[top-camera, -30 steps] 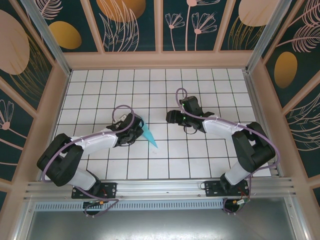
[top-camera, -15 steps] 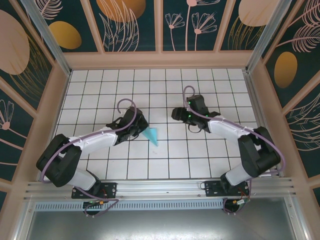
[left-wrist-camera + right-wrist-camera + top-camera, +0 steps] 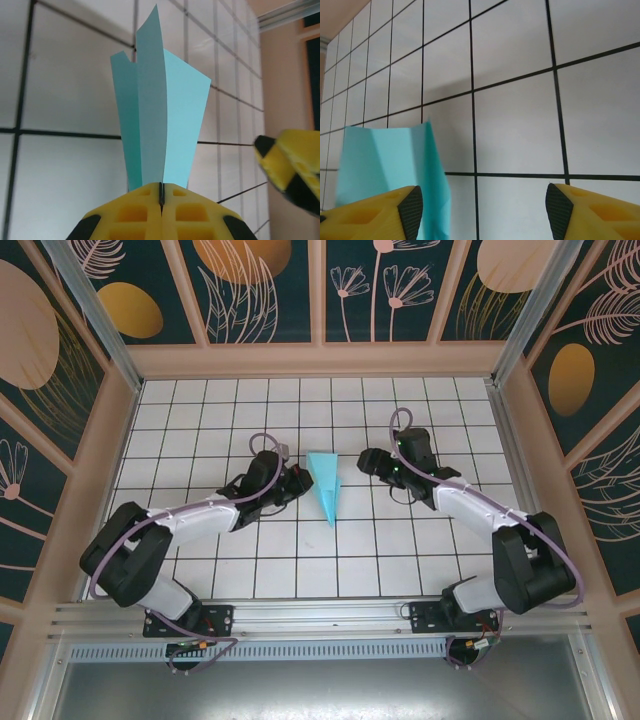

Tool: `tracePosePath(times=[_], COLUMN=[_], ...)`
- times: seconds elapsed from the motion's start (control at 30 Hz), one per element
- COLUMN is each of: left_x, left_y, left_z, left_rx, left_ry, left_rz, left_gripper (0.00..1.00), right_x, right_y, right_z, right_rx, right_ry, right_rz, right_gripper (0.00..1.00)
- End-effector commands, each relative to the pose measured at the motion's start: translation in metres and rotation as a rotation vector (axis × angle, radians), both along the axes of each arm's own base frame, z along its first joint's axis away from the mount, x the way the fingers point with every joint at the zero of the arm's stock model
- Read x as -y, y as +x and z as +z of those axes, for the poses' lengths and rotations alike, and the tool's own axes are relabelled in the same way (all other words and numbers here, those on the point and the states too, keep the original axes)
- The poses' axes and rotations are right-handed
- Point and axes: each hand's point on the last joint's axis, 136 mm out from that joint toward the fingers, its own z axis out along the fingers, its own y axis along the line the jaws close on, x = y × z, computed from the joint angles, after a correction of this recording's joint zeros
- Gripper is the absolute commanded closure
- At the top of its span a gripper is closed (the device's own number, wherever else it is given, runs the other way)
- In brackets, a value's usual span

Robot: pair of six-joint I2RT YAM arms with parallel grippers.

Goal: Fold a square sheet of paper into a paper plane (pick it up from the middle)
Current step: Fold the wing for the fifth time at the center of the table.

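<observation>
The sheet of paper is folded into a light-blue paper plane (image 3: 326,485), wide end toward the back and point toward the near edge, held above the table's middle. My left gripper (image 3: 299,483) is shut on its left side. In the left wrist view the folded layers of the plane (image 3: 160,120) rise straight out of the closed yellow fingers (image 3: 161,192). My right gripper (image 3: 368,462) hovers open just right of the plane, not touching it. In the right wrist view the plane (image 3: 380,160) sits behind the left fingertip (image 3: 411,210), with bare tiles between the fingers (image 3: 480,210).
The white gridded table (image 3: 420,540) is walled by a pink frame (image 3: 320,362) at the back and sides. A yellow finger of the right gripper (image 3: 290,165) shows at the right edge of the left wrist view.
My left arm has swung right and back with the plane, which now shows its full dart shape at the table's middle. My right gripper has drawn back to the right.
</observation>
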Motion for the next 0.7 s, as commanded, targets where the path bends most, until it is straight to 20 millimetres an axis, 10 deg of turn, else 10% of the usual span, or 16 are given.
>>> tracePosePath(times=[0.0,0.4,0.67], left_x=[-0.008,-0.052,-0.054], left_y=[-0.004,-0.034,-0.034], left_z=[-0.023,-0.072,-0.071], left_rx=[-0.021,-0.154,-0.147], left_ry=[0.039,0.145,0.147], left_rz=[0.028,0.148,0.150], left_gripper=[1.00,1.00,1.00], right_x=[-0.017,-0.110,-0.141], right_y=[-0.008,-0.062,-0.081], right_z=[-0.005,-0.029,-0.040], right_rx=[-0.003,-0.032,-0.041], right_ry=[0.042,-0.040,-0.088], right_rz=[0.082,0.407,0.517], right_gripper=[0.34,0.48,0.61])
